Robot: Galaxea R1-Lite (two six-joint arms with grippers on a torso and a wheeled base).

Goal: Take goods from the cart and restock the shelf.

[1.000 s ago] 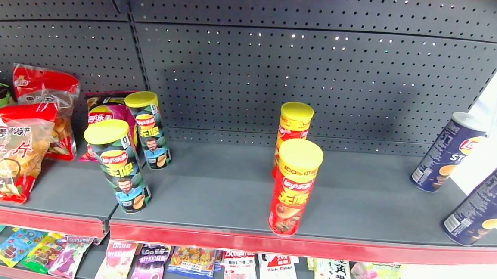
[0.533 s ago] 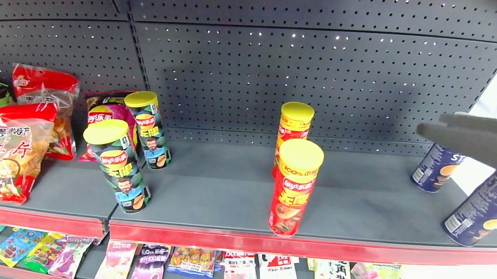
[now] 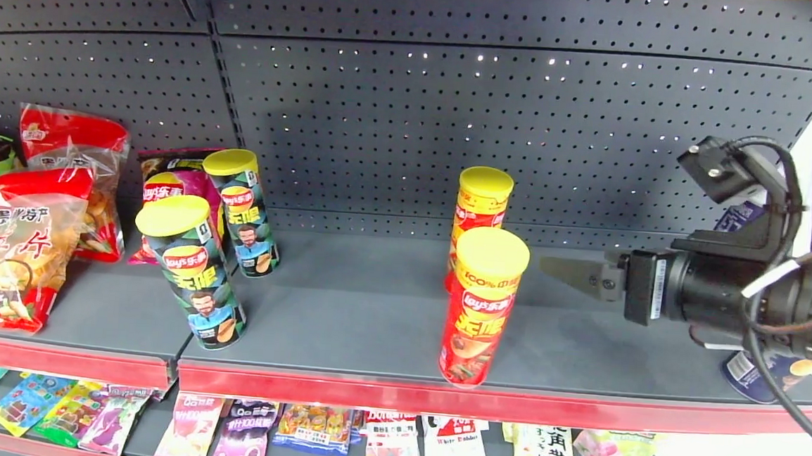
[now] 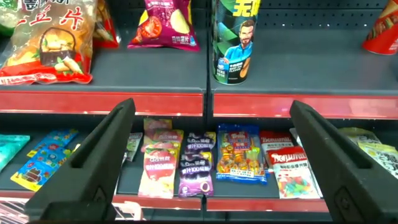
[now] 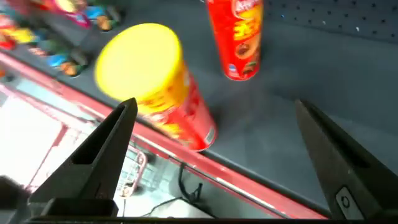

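Two red cans with yellow lids stand mid-shelf, the front one [image 3: 482, 310] [image 5: 155, 93] near the red edge and the back one [image 3: 479, 201] [image 5: 239, 37] behind it. My right gripper [image 3: 560, 270] [image 5: 214, 106] is moving over the shelf just right of the red cans, open and holding nothing. Two dark green cans [image 3: 195, 271] [image 3: 243, 211] stand to the left. Two blue cans [image 3: 757, 369] [image 3: 738, 214] are mostly hidden behind the right arm. My left gripper [image 4: 211, 109] is open and holds nothing, in front of the shelf's red edge below the front green can [image 4: 233, 40].
The grey shelf [image 3: 359, 310] has a red front lip and a pegboard back. Snack bags [image 3: 24, 247] fill its left end. Small packets [image 3: 393, 446] [image 4: 186, 165] lie on the lower shelf. Bare shelf lies between the green and red cans.
The right arm has come in from the right and stretched leftward over the shelf, still moving beside the red cans and covering the blue cans. The cans have not moved.
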